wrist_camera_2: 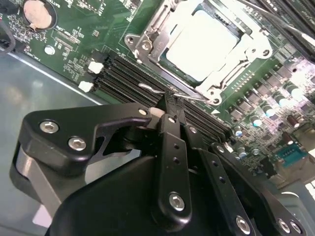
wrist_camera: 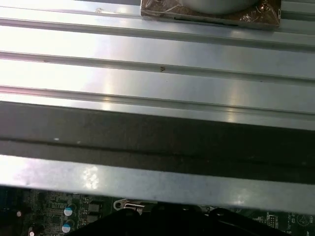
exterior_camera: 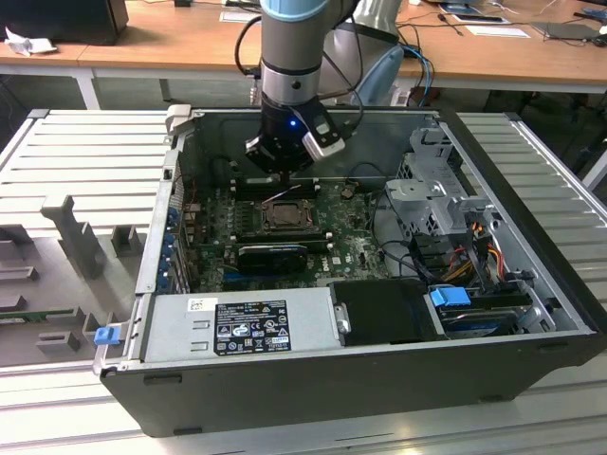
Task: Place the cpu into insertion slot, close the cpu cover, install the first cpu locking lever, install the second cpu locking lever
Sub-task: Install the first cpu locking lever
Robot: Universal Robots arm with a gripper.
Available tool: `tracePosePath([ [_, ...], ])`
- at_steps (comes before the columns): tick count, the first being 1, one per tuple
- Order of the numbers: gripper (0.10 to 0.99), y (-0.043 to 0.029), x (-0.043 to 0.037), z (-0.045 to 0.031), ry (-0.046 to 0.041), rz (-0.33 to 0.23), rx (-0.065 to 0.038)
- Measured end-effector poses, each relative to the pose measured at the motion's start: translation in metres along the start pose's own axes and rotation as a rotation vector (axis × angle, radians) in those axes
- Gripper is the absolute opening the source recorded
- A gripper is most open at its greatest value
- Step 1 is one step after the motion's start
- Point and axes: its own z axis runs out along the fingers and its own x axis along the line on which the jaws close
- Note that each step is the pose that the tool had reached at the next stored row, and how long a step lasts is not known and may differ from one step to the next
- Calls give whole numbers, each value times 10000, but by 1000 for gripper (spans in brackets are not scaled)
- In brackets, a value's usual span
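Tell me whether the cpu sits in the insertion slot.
In. The cpu lies flat inside the insertion slot, with the cpu cover framing it.

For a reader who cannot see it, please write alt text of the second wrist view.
A black metal gripper reaches down to a thin silver wire lever beside the CPU socket on a green circuit board. In the socket, the flat silver-grey square cpu sits under the metal frame of the cpu cover, which is closed over it.
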Motion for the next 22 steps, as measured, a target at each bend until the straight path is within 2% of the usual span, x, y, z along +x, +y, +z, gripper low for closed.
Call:
tracePosePath([
  [8,106,-14,-107,46,-5,52,1],
  [22,106,-27,-155,147,-20,207,-4],
])
